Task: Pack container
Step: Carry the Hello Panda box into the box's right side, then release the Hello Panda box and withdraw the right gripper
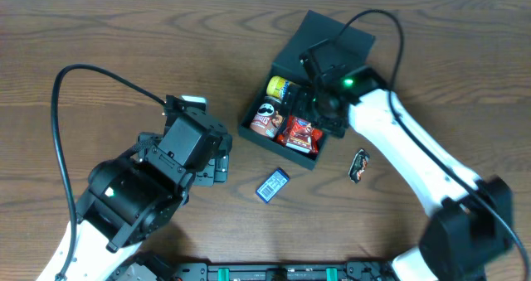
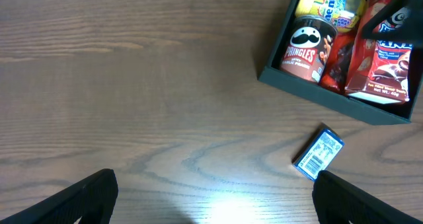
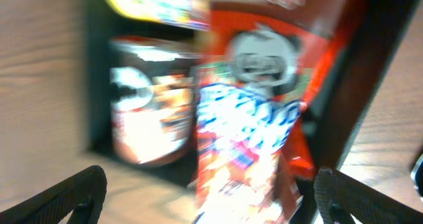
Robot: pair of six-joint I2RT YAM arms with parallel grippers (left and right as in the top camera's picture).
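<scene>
Teal-black, matte, the container [image 1: 309, 47] sat right of centre on the table [image 1: 124, 32] beneath my right gripper [image 3: 211, 207], flap lid thrown back. That lid and a dark wrapper [image 1: 358, 165] nearby showed clearly only from overhead, my right wrist view being blurred. Left wrist view read "Pringles" on a can [image 2: 305, 47] and "Net Wt. 40g" on a red packet [image 2: 386, 62], both inside, with a blue box [image 2: 319, 152] just outside; jaws stood spread on both sides, my left gripper [image 2: 215, 211] over the wood, pinching nothing.

I read this as a robotics lab bench. Bare wood-grain table [image 1: 99, 24]; left arm [image 1: 133, 190] and right arm [image 1: 406, 148], both cabled; black rail [image 1: 274, 273] with green fittings along the near edge; snack packs [image 1: 300, 134] staged in a container [image 1: 328, 39].
</scene>
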